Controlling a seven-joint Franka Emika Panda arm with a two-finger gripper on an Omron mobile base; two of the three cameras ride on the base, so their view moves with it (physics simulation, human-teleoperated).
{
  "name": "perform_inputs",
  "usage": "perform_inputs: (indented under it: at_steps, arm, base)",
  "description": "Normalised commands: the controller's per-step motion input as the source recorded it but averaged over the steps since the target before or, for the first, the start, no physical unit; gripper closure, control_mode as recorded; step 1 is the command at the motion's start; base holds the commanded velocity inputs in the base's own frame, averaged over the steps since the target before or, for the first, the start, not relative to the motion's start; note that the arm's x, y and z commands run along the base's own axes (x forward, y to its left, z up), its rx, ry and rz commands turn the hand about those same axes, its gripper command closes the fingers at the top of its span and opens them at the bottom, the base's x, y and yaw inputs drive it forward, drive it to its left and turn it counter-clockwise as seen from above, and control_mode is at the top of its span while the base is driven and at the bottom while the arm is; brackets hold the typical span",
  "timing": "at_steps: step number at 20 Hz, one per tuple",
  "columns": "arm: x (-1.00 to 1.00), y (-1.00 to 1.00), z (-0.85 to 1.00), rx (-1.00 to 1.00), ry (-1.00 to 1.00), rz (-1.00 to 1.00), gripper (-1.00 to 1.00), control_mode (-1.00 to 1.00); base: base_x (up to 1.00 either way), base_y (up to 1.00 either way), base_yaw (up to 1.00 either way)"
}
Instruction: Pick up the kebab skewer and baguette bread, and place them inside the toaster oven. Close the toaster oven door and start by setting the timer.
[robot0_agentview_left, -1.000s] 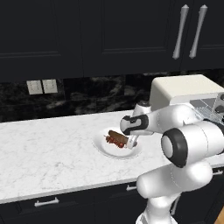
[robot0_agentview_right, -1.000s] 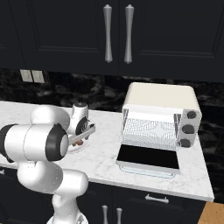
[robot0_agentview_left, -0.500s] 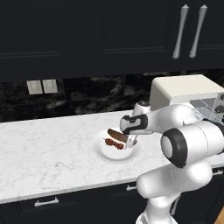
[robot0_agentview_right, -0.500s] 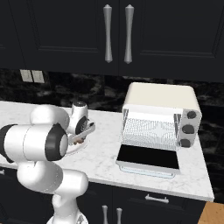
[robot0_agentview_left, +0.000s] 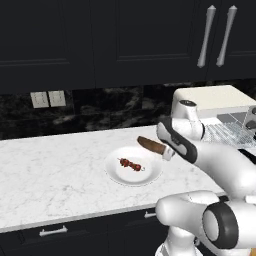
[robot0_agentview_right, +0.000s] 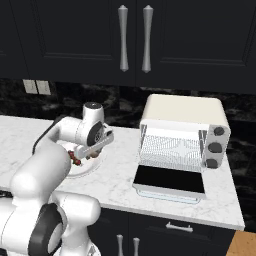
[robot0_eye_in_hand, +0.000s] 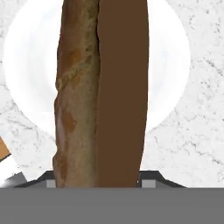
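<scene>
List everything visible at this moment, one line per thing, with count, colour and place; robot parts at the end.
baguette bread: one, dark brown, lifted above the plate, held in the end effector
kebab skewer: one, red and dark brown, lying on the plate
plate: one, white, on the counter
toaster oven: one, cream-beige, on the counter, right of the plate
toaster oven door: one, dark glass, folded down open
counter: one, white marble
wall outlets: two, pale, on the backsplash
end effector: one, closed on the baguette bread

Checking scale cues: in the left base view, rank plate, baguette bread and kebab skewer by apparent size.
1. White plate, clearly largest.
2. Baguette bread, held above the plate, so its nearness to the camera is unsure.
3. Kebab skewer, smallest, lying on the plate.
</scene>
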Motion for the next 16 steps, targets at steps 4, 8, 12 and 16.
perform_inputs:
  at_steps: [4,8,12,16]
  arm:
    - [-1.00,-0.79,0.99,0.05,-0.01,-0.11,1.00,-1.00]
    - [-1.00,-0.87,0.87,0.03,-0.04,-0.12,1.00,-1.00]
    - [-0.54,-0.97,0.55,0.01,0.01,-0.30,1.00,-1.00]
    - [-0.57,-0.81,0.39,0.00,-0.04,-0.16,1.00,-1.00]
  base:
    - [0.00,0.00,0.00]
    - [0.00,0.00,0.00]
    - [0.00,0.00,0.00]
    - [0.00,0.00,0.00]
